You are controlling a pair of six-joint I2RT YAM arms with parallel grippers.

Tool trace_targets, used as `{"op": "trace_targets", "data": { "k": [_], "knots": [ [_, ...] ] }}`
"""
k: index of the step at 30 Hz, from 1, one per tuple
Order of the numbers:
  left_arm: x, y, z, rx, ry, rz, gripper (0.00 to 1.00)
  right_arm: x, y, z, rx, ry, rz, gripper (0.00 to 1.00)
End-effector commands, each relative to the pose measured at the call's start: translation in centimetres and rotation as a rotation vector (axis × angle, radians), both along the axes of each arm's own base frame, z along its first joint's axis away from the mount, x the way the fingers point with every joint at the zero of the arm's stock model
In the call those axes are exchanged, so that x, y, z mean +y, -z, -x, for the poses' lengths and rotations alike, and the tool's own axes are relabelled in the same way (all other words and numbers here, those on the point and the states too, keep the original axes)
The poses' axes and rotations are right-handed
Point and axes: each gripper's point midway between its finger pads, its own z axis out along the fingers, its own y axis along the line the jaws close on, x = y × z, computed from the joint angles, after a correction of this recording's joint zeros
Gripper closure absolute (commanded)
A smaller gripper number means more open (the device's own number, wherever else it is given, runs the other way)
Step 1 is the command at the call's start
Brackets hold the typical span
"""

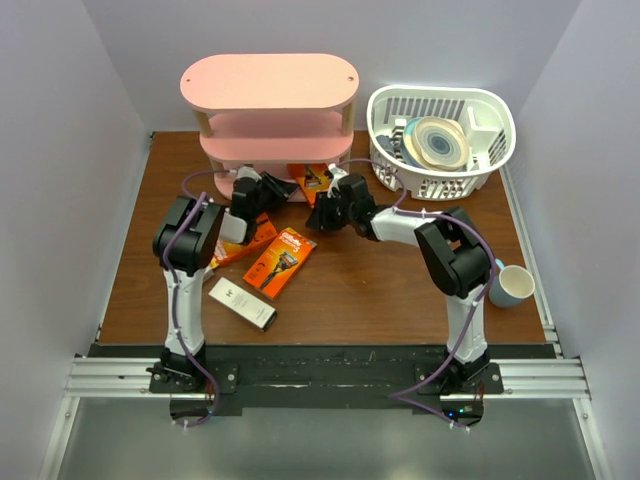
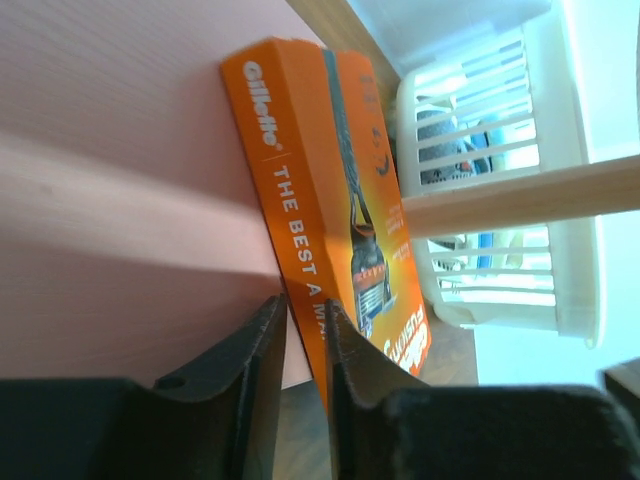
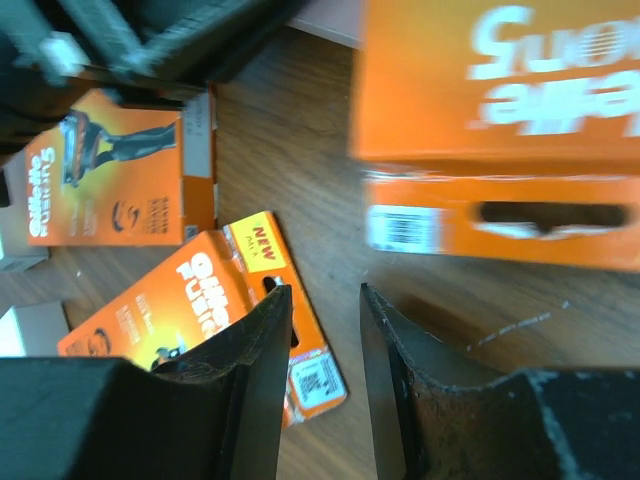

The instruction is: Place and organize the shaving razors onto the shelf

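Left hand [image 2: 303, 310]: closed on one orange pack [image 2: 340, 200], a finger on each flat side and the narrow lettered side showing between them. No gap on either side, so I read it as a firm pinch.

The held pack lies flat and face up on the lowest board of the pink shelf [image 1: 270, 80], at that board's front rim. Its near end seems to stick out past the rim, where the fingers hold it. The long axis runs front to back at a slant, across the left fingers and into the tier. Judgement: seating it needs a push further into the tier.

Right hand [image 3: 325, 295]: fingers apart with nothing between them and bare wood visible through the gap. It hangs over the tabletop [image 1: 380, 290] just in front of the shelf, with the held pack's barcode end close beyond its fingertips. It sits on the opposite side of the pack from the left hand.

Not yet shelved:
- Second orange pack [image 1: 283, 262] lies left of the tabletop's centre, its long axis diagonal.
- Third orange pack [image 1: 240, 248] is just beside it, partly under the left arm.
- Whitish-grey box [image 1: 241, 304] is nearer the front edge, on the left.

All three lie on the left arm's side. The right hand is the free one, but it would have to reach across the centre line to get them.
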Motion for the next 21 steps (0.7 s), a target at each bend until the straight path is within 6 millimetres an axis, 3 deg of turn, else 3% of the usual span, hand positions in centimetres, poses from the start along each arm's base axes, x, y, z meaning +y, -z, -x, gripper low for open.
{"op": "trace_targets", "data": {
  "k": [1,2,4,5,6,8,9,10,11,12,13,14,15,16,18,21],
  "knots": [
    [-0.7,-1.0,-0.6,-0.023,0.002,-0.038,0.76,-1.9,-4.6,-0.5,-0.090,-0.010,0.000,0.62],
    [-0.5,-0.4,-0.1,0.002,0.001,-0.050,0.78,-2.4,-4.6,-0.2,-0.072,-0.015,-0.002,0.62],
    [0.3,-1.3,0.4,-0.016,-0.004,-0.071,0.91,-4.4,-5.0,-0.7,-0.063,0.010,0.014,0.63],
    [0.9,-0.4,1.2,0.022,-0.006,-0.086,0.99,-5.3,-5.4,-0.5,-0.051,0.012,0.031,0.63],
    [1.4,-1.7,1.5,0.009,-0.008,-0.089,1.00,-5.8,-5.8,-0.6,-0.067,-0.009,0.043,0.63],
    [3.2,-1.1,2.8,0.049,0.001,-0.118,1.00,-7.5,-6.8,-0.8,-0.096,-0.035,0.079,0.63],
    [3.8,-2.7,3.2,0.027,0.003,-0.121,1.00,-7.7,-7.6,-1.1,-0.117,-0.050,0.088,0.64],
    [4.2,-3.0,3.9,0.014,0.043,-0.151,1.00,-8.4,-7.6,-1.1,-0.111,-0.058,0.109,0.66],
    [4.4,-2.2,5.1,0.047,0.076,-0.187,1.00,-8.7,-8.1,-1.1,-0.130,-0.075,0.119,0.73],
    [4.4,-3.8,5.8,0.002,0.102,-0.230,1.00,-8.7,-9.0,-1.3,-0.185,-0.111,0.143,0.79],
    [4.5,-3.1,7.1,-0.031,0.157,-0.334,1.00,-8.9,-9.3,-1.3,-0.210,-0.129,0.160,0.85],
    [4.3,-3.8,7.6,-0.087,0.187,-0.394,1.00,-9.1,-9.7,-1.6,-0.263,-0.162,0.192,1.00],
    [3.6,-5.3,8.2,-0.170,0.228,-0.458,1.00,-9.3,-10.0,-1.9,-0.304,-0.172,0.214,1.00],
    [4.0,-5.2,8.3,-0.243,0.262,-0.591,1.00,-9.6,-10.3,-2.5,-0.340,-0.160,0.237,1.00],
    [4.3,-5.5,8.3,-0.298,0.259,-0.696,1.00,-10.1,-9.8,-3.5,-0.381,-0.144,0.279,1.00],
    [6.6,-5.9,6.4,-0.359,0.141,-0.871,1.00,-10.9,-9.5,-5.6,-0.452,-0.097,0.345,1.00]
  ]
}}
